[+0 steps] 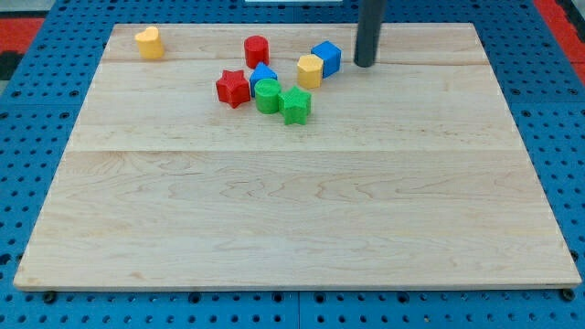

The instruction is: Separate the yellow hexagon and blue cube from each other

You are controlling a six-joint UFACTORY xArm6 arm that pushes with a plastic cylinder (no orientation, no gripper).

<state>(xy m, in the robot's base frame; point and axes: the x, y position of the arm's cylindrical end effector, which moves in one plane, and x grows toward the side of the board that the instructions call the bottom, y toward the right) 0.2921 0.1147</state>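
No pincer here — my tip [365, 64] stands just right of the blue cube [326, 57], which touches the yellow hexagon [310, 70]; both look light, rigid — push a flat side.

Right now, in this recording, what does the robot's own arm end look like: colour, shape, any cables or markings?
Only a straight, smooth, dark grey cylindrical rod shows, entering from the view's top. My tip is a plain blunt end just right of the blue cube, which sits against the yellow hexagon. No cables, markings or labels show; the arm above is out of frame.

Open board lies right of the blue cube [326, 57]; the yellow hexagon [310, 70] touches its left.
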